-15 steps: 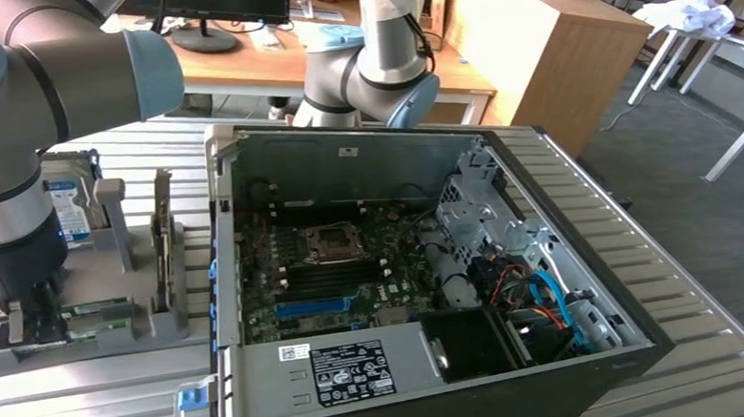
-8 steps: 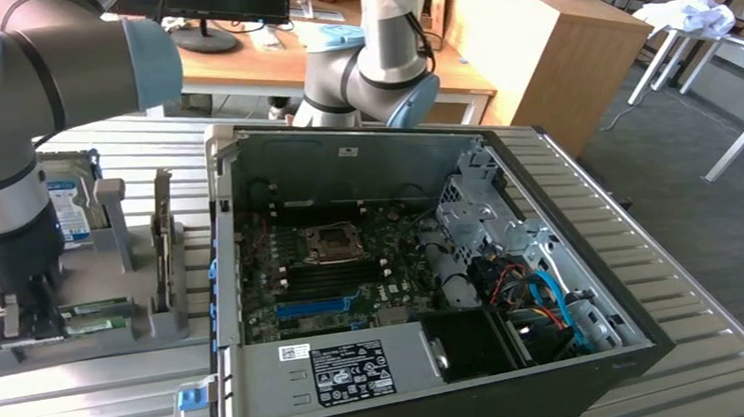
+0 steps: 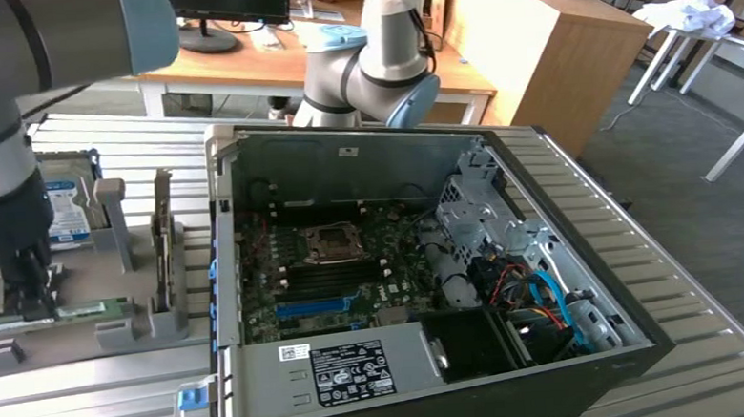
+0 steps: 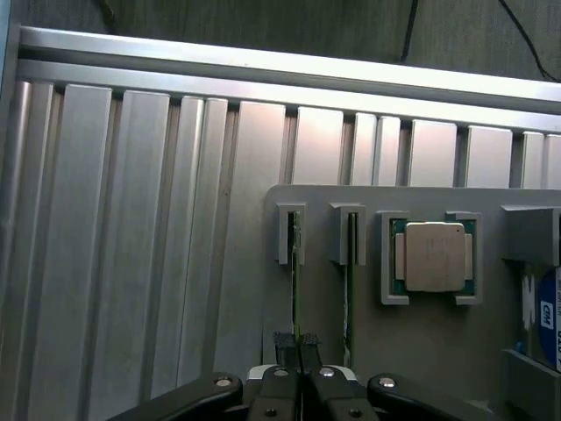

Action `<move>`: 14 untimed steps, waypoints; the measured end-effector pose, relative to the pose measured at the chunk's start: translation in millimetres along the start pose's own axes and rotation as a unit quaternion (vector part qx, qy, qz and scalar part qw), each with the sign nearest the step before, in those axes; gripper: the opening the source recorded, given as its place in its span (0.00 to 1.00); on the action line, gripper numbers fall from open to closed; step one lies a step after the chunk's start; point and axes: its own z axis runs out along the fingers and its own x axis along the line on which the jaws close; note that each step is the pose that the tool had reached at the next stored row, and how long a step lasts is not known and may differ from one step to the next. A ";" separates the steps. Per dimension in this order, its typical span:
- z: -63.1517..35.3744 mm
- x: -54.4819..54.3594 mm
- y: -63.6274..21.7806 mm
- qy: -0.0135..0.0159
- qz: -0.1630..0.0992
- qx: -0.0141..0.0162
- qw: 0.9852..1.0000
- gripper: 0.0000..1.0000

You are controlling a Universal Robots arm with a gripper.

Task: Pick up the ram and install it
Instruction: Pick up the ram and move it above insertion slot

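Note:
The ram (image 3: 82, 312) is a thin green stick with a pale label, held on edge just above the slots of a grey holder (image 3: 118, 338) at the exterior view's left. My gripper (image 3: 29, 301) reaches straight down over about the middle of it. In the wrist view the ram (image 4: 294, 276) shows edge-on, and my gripper (image 4: 298, 349) is shut on its top edge, its black fingertips (image 4: 284, 344) pressed against both sides. The ram has been lifted out of the holder's notches.
The open computer case (image 3: 567, 284) lies right of the holder, with its motherboard memory slots (image 3: 331, 282) exposed. On the holder are a second thin stick (image 4: 349, 281), a square silver processor (image 4: 432, 256) and a hard drive (image 3: 67, 213) with a blue label. An upright card (image 3: 164, 240) stands by the case wall.

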 end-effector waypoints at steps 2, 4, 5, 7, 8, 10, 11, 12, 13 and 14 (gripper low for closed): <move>-9.0 -0.1 0.4 0.000 0.000 0.000 1.000 0.12; -17.9 -0.3 0.8 0.000 0.000 0.000 1.000 0.12; -22.4 -0.3 0.9 0.000 0.000 0.000 1.000 0.12; -31.8 -0.5 1.4 0.000 0.000 0.000 1.000 0.12; -36.3 -0.6 1.6 0.000 0.000 0.000 1.000 0.12; -45.3 -0.7 1.9 0.000 0.000 0.000 1.000 0.12; -49.8 -0.8 2.1 0.000 0.000 0.000 1.000 0.12; -54.6 -0.8 2.4 0.000 0.000 0.000 1.000 0.12; -59.1 -0.9 2.5 0.000 0.000 0.000 1.000 0.12; -63.5 -1.0 2.8 0.000 0.000 0.000 1.000 0.12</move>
